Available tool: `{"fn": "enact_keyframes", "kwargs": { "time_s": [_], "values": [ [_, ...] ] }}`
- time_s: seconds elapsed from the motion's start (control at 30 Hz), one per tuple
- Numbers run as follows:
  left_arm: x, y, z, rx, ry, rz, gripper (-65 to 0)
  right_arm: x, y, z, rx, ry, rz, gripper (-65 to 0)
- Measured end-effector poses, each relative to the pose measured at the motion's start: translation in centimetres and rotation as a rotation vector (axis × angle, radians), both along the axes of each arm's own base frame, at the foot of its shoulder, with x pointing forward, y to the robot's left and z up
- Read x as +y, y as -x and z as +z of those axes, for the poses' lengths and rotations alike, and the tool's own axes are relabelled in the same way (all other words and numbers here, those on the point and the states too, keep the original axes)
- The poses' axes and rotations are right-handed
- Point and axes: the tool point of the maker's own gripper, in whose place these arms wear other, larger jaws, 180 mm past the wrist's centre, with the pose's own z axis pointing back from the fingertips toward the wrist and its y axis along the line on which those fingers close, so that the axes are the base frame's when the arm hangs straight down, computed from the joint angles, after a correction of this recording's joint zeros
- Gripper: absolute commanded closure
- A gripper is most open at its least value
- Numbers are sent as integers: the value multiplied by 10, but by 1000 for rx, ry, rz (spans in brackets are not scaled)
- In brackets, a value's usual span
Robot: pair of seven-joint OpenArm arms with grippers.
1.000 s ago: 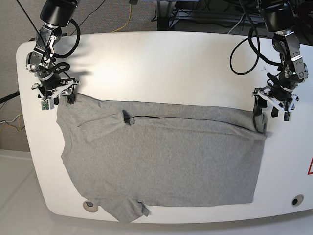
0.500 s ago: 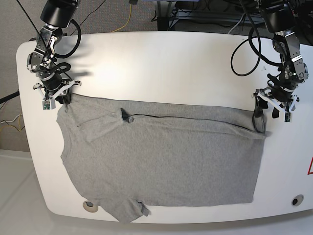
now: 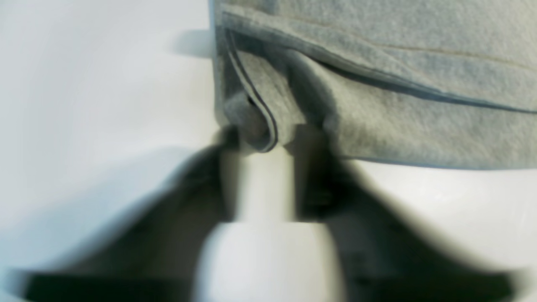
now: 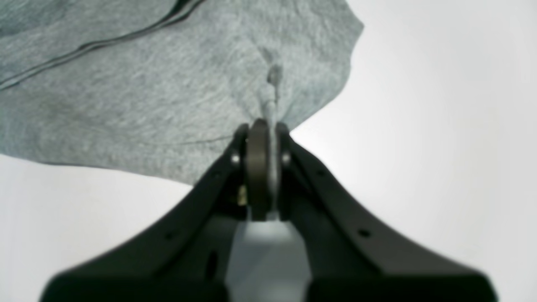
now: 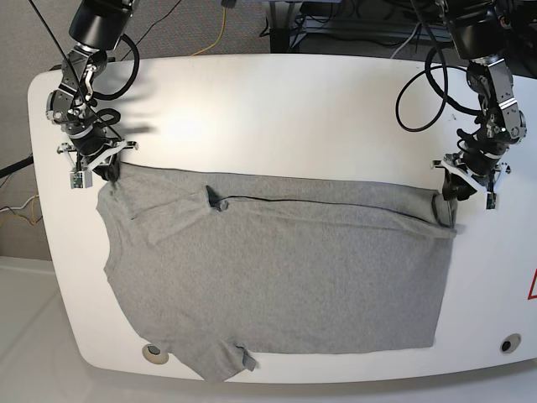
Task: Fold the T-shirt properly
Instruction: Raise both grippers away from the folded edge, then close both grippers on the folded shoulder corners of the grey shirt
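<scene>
T-shirt (image 5: 277, 269): one far corner pinched, right gripper (image 4: 268, 126) (thin bite), left gripper (image 3: 268, 138) still closing on the other; lifting risks slippage.

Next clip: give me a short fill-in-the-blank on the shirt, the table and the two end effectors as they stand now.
1. The T-shirt lies spread on a table whose top is ____ in colour.
2. The right end effector is shut on a pinch of ____ fabric.
3. In the base view, the left end effector sits at the shirt's ____ side.
4. The upward face of the shirt shows ____ lettering.

Missing words: white; grey; right; no
</scene>
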Motion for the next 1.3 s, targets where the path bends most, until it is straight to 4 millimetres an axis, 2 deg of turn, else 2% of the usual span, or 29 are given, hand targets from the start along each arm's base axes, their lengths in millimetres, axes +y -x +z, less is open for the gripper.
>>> {"fn": "enact_keyframes", "kwargs": {
  "time_s": [0.13, 0.2, 0.9, 1.13, 1.2, 1.3],
  "values": [
    [3, 0, -4, 12, -4, 12, -38, 1, 0, 0, 5, 2, 4, 0],
    [4, -1, -4, 8, -4, 13, 0, 1, 0, -1, 6, 3, 5, 0],
    [9, 7, -9, 30, -4, 16, 0, 5, 4, 0, 12, 10, 29, 0],
    [9, 9, -12, 50, -4, 14, -210, 5, 3, 0, 9, 7, 34, 0],
    [9, 9, -13, 59, -4, 13, -320, 5, 3, 0, 10, 7, 34, 0],
    [6, 10, -14, 67, -1, -1, -354, 5, 4, -1, 14, 13, 36, 0]
  ]
}}
